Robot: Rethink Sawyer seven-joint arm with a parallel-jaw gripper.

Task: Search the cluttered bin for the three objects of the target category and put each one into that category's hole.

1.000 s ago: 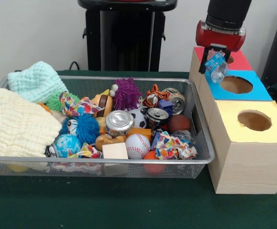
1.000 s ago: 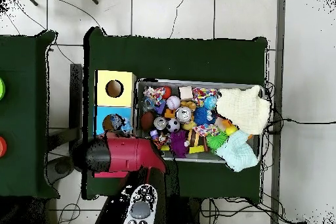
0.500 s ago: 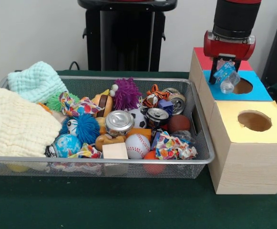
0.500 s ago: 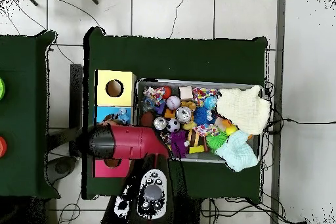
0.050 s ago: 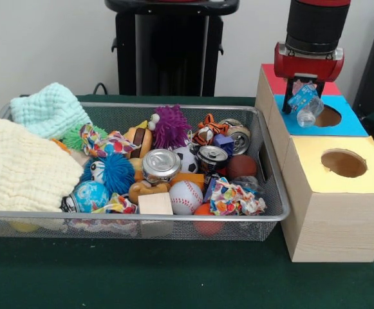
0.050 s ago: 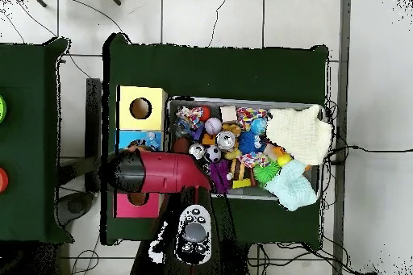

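Tool: the tool (image 5: pixel 306 96), at the upper right of the front view, is closed around a crushed plastic bottle (image 5: pixel 304 105), which hangs tilted with its clear end lowest.
Position of the bottle: it is held above the blue-topped box (image 5: pixel 341 123), just left of the blue hole (image 5: pixel 328 116); it is judged to be lined up for a drop, though not yet centred over the opening.
Reason for the hold: the bottle is kept clear of the box top, presumably so that it can fall freely once released.
Boxes: a red-topped box (image 5: pixel 322 82) is seen behind the blue one and a yellow-topped box (image 5: pixel 338 168) in front, each with its own hole, so a sideways error could send the bottle to the wrong category.
Bin: the wire bin (image 5: pixel 271 190) at the left is crowded with cans, balls, a purple spiky toy (image 5: pixel 170 126) and pale cloths (image 5: pixel 26 168).
Obstruction: in the overhead view the blue hole is covered by the red arm (image 6: pixel 157 172), so alignment cannot be checked there.
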